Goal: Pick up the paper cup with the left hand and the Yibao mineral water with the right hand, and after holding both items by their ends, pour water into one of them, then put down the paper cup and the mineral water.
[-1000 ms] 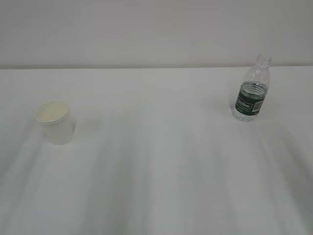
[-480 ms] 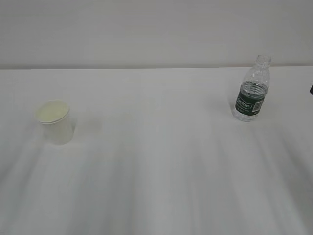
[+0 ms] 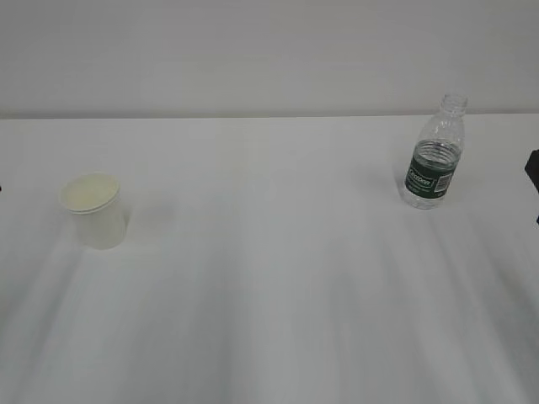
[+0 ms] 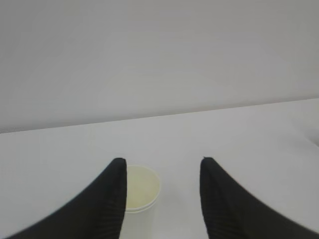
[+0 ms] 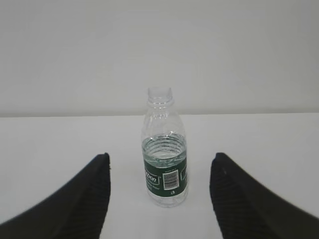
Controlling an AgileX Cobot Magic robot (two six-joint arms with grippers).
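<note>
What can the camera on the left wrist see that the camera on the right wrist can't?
Only the left wrist view shows the paper cup, standing upright and partly hidden behind the left finger of the open left hand, closer to that finger than to the other.

Only the right wrist view shows the Yibao mineral water, upright with no cap, part full, standing ahead of the open right hand and centred in the gap.

Both show two black fingers spread apart, holding nothing, over the white table with a plain wall behind.

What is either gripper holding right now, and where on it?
Nothing. Both the left gripper and the right gripper are open; the cup and the bottle stand untouched on the table.
</note>
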